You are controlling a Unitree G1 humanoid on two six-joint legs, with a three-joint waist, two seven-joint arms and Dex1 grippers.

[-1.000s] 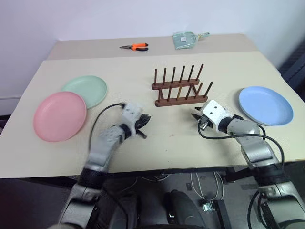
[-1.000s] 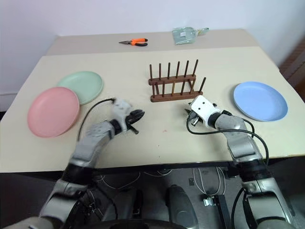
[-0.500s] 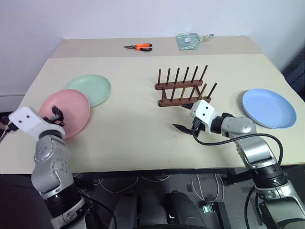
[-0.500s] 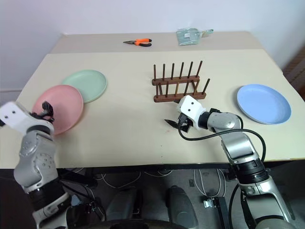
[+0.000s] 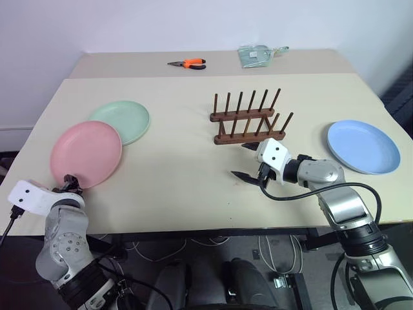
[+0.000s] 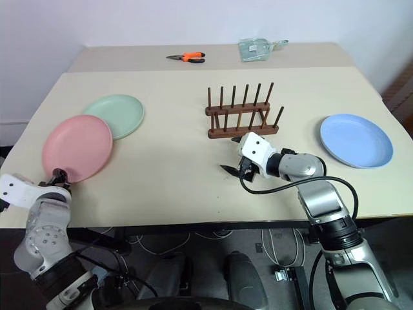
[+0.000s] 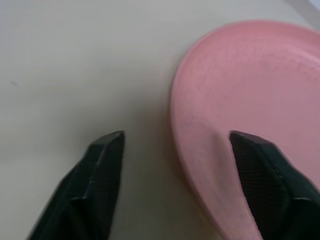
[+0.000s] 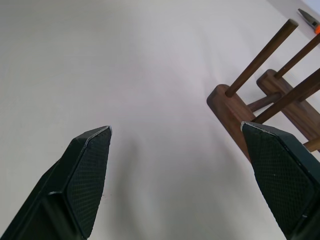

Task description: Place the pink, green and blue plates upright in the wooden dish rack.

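Note:
The pink plate (image 5: 86,154) lies flat at the table's left, overlapping the green plate (image 5: 122,121) behind it. At the pink plate's near rim, my left gripper (image 5: 70,184) is open. In the left wrist view its fingers (image 7: 105,155) straddle the edge of the pink plate (image 7: 250,80), one over the plate and one over the table. The wooden dish rack (image 5: 248,119) stands empty at the middle. Just in front of it my right gripper (image 5: 244,161) is open over bare table. The blue plate (image 5: 362,146) lies flat at the right.
Orange-handled pliers (image 5: 188,63) and a clear plastic packet (image 5: 256,54) lie on the far table. In the right wrist view the rack's end (image 8: 235,105) is close beside one finger. The table's front edge (image 5: 193,227) runs just behind my left gripper.
My left arm has swung from the table's middle out to the pink plate's near rim and its gripper has opened. The right gripper has opened and shifted slightly left.

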